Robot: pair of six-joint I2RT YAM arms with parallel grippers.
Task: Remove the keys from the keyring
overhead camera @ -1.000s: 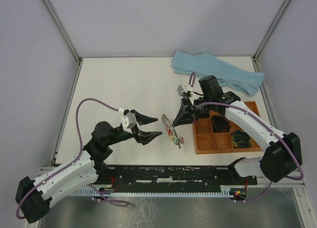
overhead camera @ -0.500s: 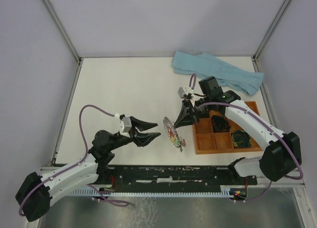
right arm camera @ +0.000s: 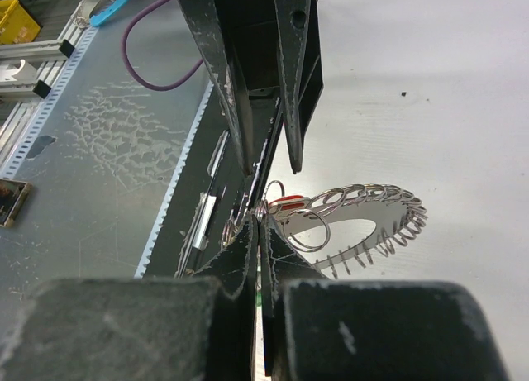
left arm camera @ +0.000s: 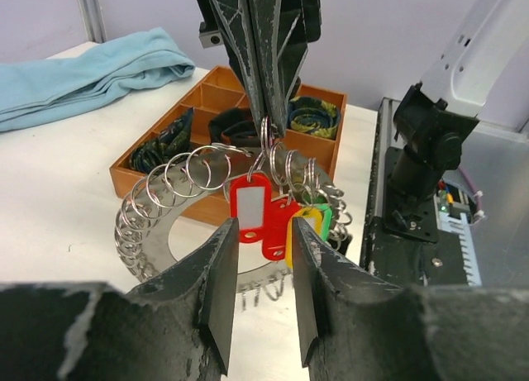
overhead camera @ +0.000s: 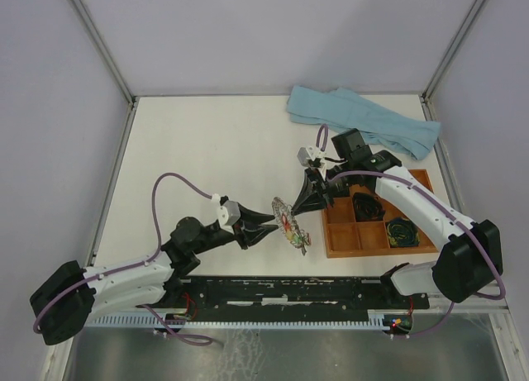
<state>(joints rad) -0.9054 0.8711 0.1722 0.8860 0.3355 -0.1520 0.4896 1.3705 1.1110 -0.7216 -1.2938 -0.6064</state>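
Left arm has stretched forward since a second ago, and the left gripper (overhead camera: 269, 227) is now right up against the keyring (overhead camera: 287, 219), its jaws pulled in from wide to a narrow gap. Right arm has barely shifted.

From the left wrist I'm looking through the left gripper (left arm camera: 263, 226) and the gap is slim but still there. The keys (left arm camera: 250, 207) hang straight ahead in that gap: a red tag, a second red one behind it, and a green and a yellow one to the side. I can't tell whether my fingertips (left arm camera: 225, 257) touch any of them yet.

The right gripper (overhead camera: 299, 206) comes down from above, jaws pressed together. In the left wrist view the right gripper (left arm camera: 268, 126) pinches one small loop at the top of the keyring (left arm camera: 157, 232), and the tags dangle just below that pinch. The right wrist shows the same: the right gripper (right arm camera: 258, 224) is closed tight, with the keyring (right arm camera: 388, 211) fanned out beyond it.

The ring hangs tilted just left of the tray (overhead camera: 331, 250), close beside its near-left corner and not inside any compartment. Its lower edge is well clear of the table (overhead camera: 207, 141). Dark coiled bundles sit in the tray's compartments. The blue cloth (overhead camera: 364, 121) lies beyond the tray, well apart from the ring.
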